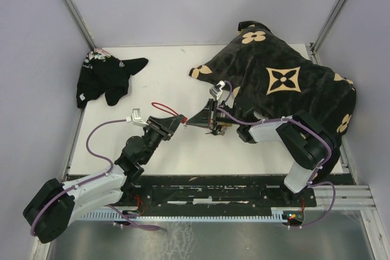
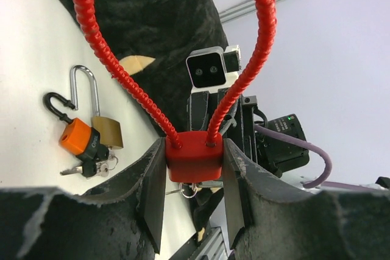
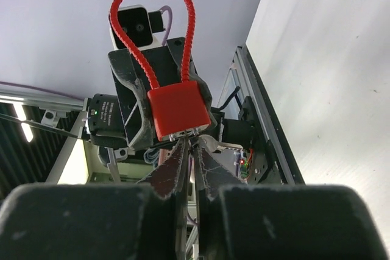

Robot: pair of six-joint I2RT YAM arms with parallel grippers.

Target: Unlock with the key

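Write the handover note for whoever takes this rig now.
Left tool: shut on the red padlock with red cable shackle.
Right tool: shut on the small silver key at the padlock's underside.
Done: lock and key brought together.
Left: both cable ends sit in the body, so not unlocked; seat and turn the key. How far it is in is unclear.
An orange padlock and a brass padlock lie on the white table.

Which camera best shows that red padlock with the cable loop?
Right wrist: the red cable-loop padlock shows whole, body and loop. Left wrist shows its body clamped, loop cropped. Top view shows only a thin red loop.
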